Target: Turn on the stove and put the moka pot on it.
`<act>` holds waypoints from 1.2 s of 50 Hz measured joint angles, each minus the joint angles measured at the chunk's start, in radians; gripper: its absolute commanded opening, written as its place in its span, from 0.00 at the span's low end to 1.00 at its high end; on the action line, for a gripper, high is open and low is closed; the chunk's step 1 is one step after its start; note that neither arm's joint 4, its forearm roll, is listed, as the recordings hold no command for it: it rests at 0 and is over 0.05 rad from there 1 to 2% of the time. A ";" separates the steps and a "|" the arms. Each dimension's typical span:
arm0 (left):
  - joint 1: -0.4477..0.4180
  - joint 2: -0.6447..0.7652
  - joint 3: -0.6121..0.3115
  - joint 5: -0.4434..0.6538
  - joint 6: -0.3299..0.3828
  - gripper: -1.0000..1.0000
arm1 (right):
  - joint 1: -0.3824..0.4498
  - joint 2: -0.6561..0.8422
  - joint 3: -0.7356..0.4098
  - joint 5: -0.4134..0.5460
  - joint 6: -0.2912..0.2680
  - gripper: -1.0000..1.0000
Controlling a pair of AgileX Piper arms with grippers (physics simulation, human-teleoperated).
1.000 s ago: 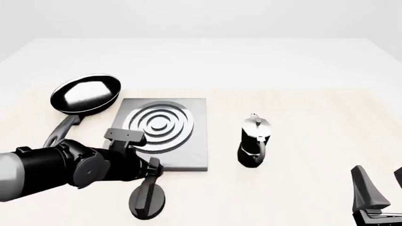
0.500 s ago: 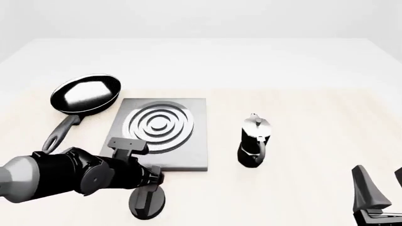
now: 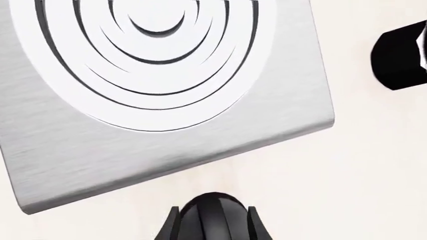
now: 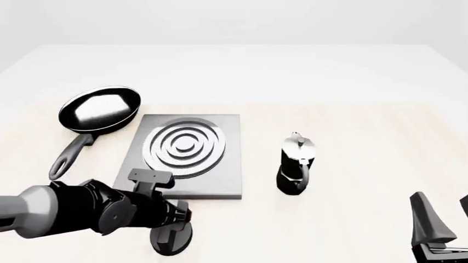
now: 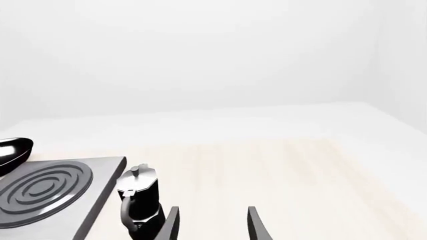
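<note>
Front view high, looking forward-down; left wrist close over stove point(image 3: 280, 125) (shared by all 3 views).

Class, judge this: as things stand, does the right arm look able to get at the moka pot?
Probably yes. The moka pot stands alone beside the stove, with bare table between it and the right end effector, whose fingers are spread.

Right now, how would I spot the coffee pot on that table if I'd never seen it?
Find the grey square stove with silver rings. Just to its right, apart from it, stands the moka pot: small, upright and faceted, with a black body and silver lid. The only other black cookware, the frying pan, is flat, long-handled and on the stove's far left.
</note>
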 measured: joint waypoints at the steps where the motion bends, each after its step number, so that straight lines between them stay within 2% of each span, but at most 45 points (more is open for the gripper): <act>1: 0.002 0.002 0.001 -0.002 0.000 1.00 | 0.000 0.000 0.000 0.000 0.000 1.00; 32: 0.095 -0.013 -0.007 -0.011 0.082 1.00 | 0.002 0.000 -0.001 0.003 -0.001 1.00; 54: 0.173 -0.038 0.039 -0.043 0.100 1.00 | 0.002 0.005 -0.005 0.014 -0.010 1.00; 60: 0.204 -0.152 0.027 -0.026 0.180 1.00 | 0.016 0.017 -0.033 0.037 -0.044 1.00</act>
